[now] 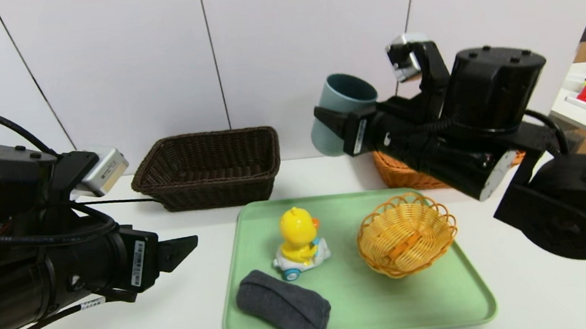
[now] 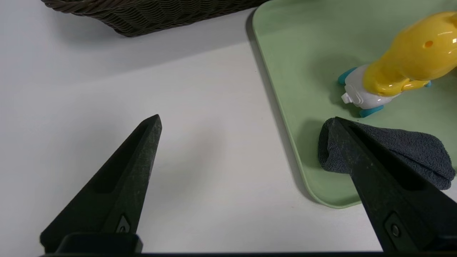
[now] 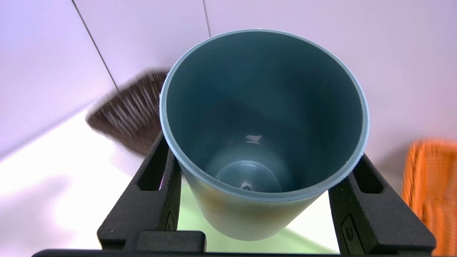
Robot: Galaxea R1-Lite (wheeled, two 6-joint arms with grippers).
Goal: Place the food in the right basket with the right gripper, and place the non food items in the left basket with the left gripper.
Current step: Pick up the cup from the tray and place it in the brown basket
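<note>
My right claw [image 1: 352, 124] grips the blue-grey cup [image 3: 264, 214], raised near the orange-tan basket [image 1: 406, 172]. Risk: dropping it there, wrong basket. Smooth tapering walls may slip. My left claw [image 1: 180, 253] stands wide beside the tray [image 1: 371, 307].

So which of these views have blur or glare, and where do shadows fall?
Right wrist view: dark brown wicker basket and orange-tan wicker basket blurred, blue-grey plastic cup crisp, white tabletop glaring; left wrist view: soft shadow along the green tray's rim, small highlights on the yellow duck toy.
</note>
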